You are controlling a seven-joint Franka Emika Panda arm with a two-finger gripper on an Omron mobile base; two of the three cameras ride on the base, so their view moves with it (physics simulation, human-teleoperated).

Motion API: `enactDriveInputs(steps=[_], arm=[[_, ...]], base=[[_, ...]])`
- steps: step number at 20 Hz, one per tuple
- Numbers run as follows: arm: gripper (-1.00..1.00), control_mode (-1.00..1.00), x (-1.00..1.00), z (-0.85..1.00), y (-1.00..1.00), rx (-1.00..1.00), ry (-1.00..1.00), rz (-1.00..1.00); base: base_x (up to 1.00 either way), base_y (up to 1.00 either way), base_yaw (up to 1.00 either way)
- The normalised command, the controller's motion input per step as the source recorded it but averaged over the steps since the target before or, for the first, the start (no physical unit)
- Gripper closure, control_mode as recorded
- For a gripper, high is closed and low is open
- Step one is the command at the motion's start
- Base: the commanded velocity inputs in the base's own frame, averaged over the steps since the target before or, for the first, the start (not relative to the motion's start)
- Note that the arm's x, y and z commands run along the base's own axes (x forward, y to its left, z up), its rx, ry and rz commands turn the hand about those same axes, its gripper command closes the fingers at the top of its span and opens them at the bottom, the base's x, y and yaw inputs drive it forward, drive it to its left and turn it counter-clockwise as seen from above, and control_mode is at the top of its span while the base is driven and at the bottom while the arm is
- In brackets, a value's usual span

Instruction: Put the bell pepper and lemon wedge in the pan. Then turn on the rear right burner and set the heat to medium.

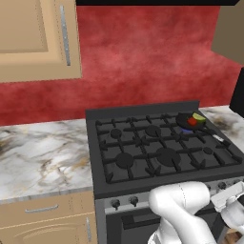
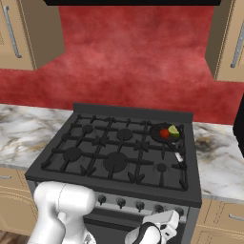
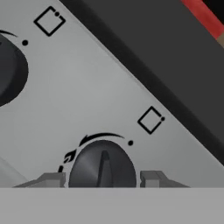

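The small black pan [image 1: 182, 119] [image 2: 156, 132] rests on the rear right burner, its grey handle [image 2: 177, 153] pointing toward the stove front. Inside it lie the red bell pepper [image 1: 192, 122] [image 2: 164, 134] and, touching it, the yellow-green lemon wedge [image 1: 198, 116] [image 2: 173, 129]. My gripper [image 3: 103, 178] is down at the stove's front panel. Its two fingertips [image 3: 52, 178] sit on either side of a dark round burner knob [image 3: 103, 168], open around it. The knob's pointer line stands nearly straight up in the hand view, beside a curved arrow mark.
A second dark knob [image 3: 8, 70] lies up and left on the grey panel [image 3: 100, 87]. A row of knobs [image 2: 121, 202] runs along the stove front. Marble counters [image 1: 43, 157] [image 2: 217, 162] flank the stove. Wooden cabinets [image 1: 33, 38] hang above.
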Motion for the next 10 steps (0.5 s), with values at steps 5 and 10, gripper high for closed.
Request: enactDriveInputs(steps=[5,10], arm=[[1.00,-1.00,-0.05,0.00,0.00,-0.22,0.00,0.00],[1.00,-1.00,-0.01,0.00,0.00,-0.23,-0.01,0.00]], base=[[0.00,0.00,0.00],[0.00,0.00,0.00]])
